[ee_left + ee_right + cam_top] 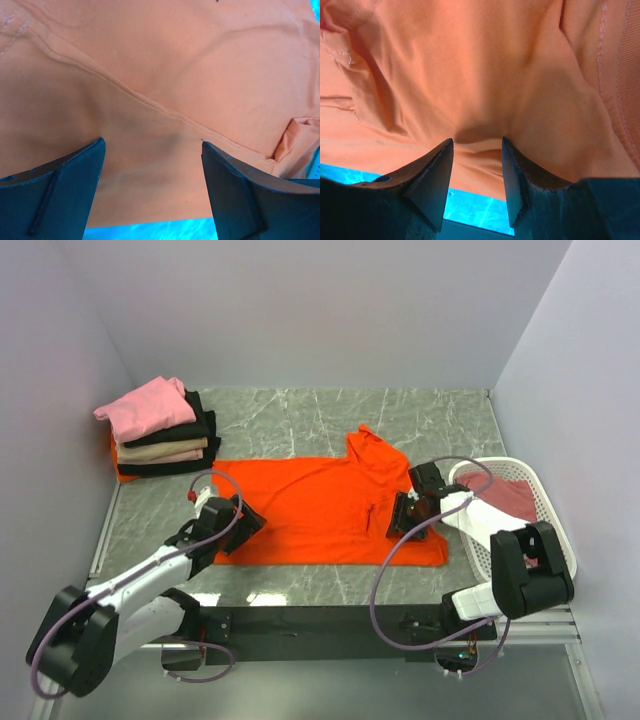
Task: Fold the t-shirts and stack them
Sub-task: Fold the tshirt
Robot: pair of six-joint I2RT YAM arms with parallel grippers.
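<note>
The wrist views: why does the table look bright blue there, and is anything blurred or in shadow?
Left wrist: orange t-shirt looks washed-out peach, table strip cyan, a colour cast; soft shadow between the fingers. Right wrist: same cast, dark fingers slightly soft. Top external: natural colours, even light, shirt saturated orange.

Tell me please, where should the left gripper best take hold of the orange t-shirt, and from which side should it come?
Grip the near hem of the orange t-shirt at its left corner, where the left gripper already sits with open jaws over a seam. Come from the near edge and pinch downward: the cloth lies flat there, with its free edge towards the arms, so one finger can probably slide under. The right gripper is part open at the opposite side.
</note>
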